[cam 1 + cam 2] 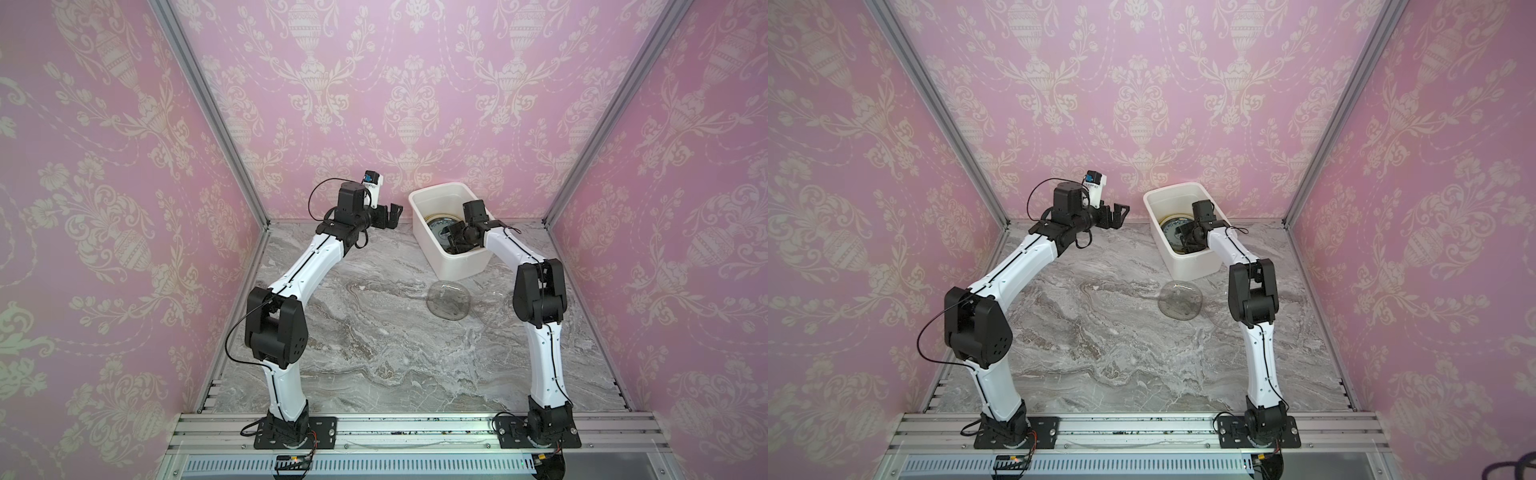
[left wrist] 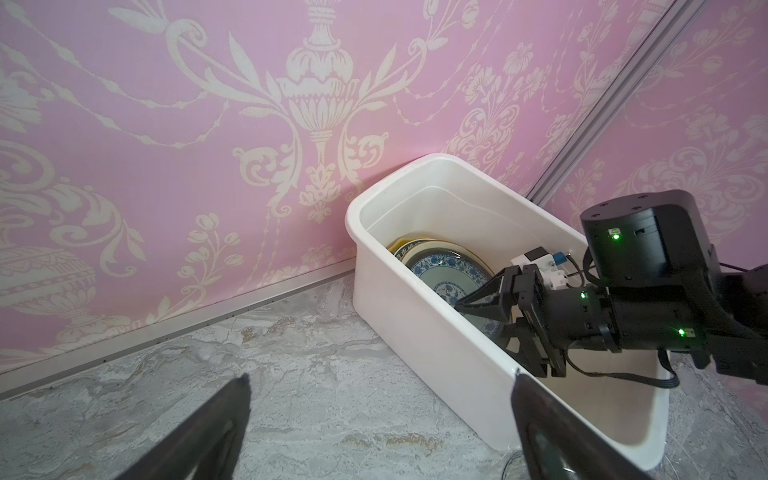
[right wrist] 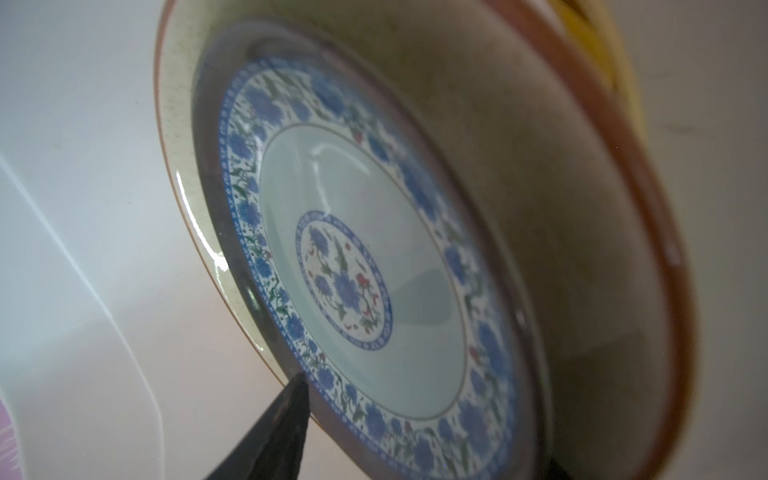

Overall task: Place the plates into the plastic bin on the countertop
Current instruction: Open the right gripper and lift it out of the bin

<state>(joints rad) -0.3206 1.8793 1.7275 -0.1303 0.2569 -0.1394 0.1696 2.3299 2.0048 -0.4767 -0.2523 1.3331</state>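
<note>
Right jaws stand apart in the plastic bin [image 2: 415,332], with the blue-patterned plate [image 3: 353,249] between them.

A blue-patterned plate [image 3: 345,274] sits nested in a cream brown-rimmed plate [image 3: 540,199] inside the white plastic bin [image 3: 83,216].
</note>
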